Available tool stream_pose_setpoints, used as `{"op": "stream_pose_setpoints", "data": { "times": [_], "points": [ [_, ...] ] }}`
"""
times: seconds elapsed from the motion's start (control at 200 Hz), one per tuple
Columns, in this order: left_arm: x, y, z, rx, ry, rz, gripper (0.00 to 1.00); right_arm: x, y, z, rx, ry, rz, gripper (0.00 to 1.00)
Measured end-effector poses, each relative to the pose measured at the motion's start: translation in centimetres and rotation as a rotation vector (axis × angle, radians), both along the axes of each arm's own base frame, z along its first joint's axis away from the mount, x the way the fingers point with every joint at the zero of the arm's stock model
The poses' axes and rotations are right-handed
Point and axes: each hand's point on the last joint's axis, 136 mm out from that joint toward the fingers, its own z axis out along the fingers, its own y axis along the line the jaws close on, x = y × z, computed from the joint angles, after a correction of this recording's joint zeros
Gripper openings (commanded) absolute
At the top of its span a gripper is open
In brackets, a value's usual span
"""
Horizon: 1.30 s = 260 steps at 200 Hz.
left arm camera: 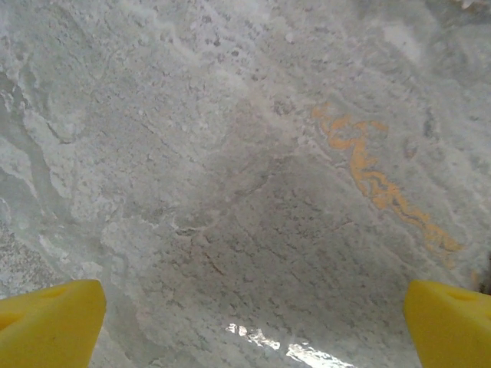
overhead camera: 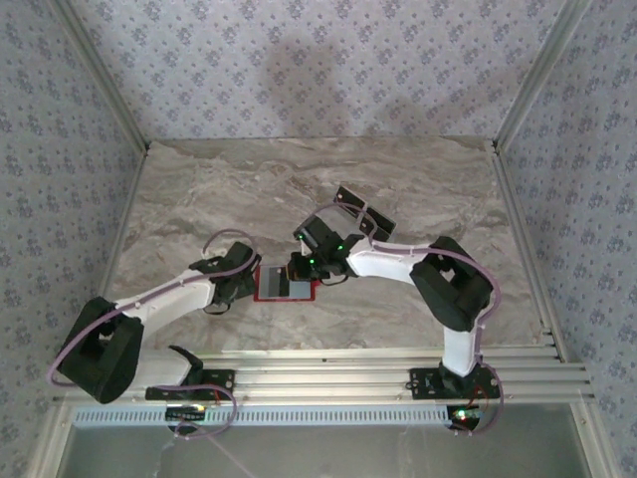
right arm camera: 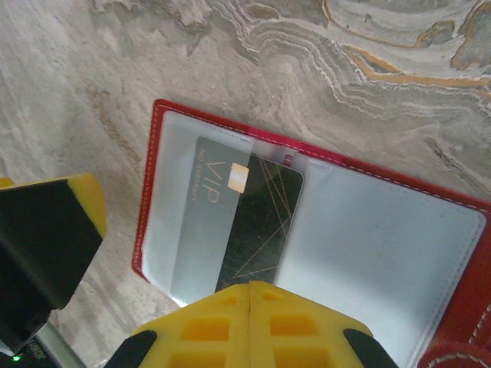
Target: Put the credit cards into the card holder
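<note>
Right gripper (right arm camera: 249, 307), jaws closed, sits at the lower end of the VIP credit card (right arm camera: 245, 215), mid-frame in the clear pocket of the red card holder (right arm camera: 383, 245). The card looks thin, stiff and slick, so pinch its short edge. Left gripper (left arm camera: 253, 314) gapes open.

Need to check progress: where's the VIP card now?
Right wrist view: the VIP card lies on the left half of the open holder, its near edge at the shut right pincer.

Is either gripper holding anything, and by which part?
Left gripper open, empty. Right gripper shut at the VIP card's near end; actual grip cannot be told.
</note>
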Motion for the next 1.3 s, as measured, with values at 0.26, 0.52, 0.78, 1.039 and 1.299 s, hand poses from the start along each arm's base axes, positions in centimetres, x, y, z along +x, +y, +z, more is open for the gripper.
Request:
{"op": "stream_pose_setpoints", "data": {
  "times": [0.26, 0.52, 0.78, 1.039, 1.299],
  "points": [
    [-0.3, 0.0, -0.9, 0.007, 0.034, -0.002, 1.0, 0.3, 0.4, -1.6, -0.049, 0.023, 0.015, 0.07],
    [-0.2, -0.3, -1.3, -0.006, 0.042, 0.0, 1.0, 0.5, 1.1, -1.8, -0.056, 0.02, 0.027, 0.07],
    [-0.2, -0.5, -1.5, -0.012, 0.046, -0.001, 1.0, 0.5, 2.1, -2.3, -0.06, 0.024, 0.04, 0.07],
    [-0.1, -0.6, -1.7, -0.015, 0.048, -0.003, 1.0, 0.8, 3.9, -1.9, -0.038, 0.014, 0.06, 0.06],
    [-0.4, -0.3, -1.1, -0.023, 0.023, 0.021, 1.0, 0.6, 3.8, -1.2, -0.027, 0.007, 0.063, 0.07]
  ]
}}
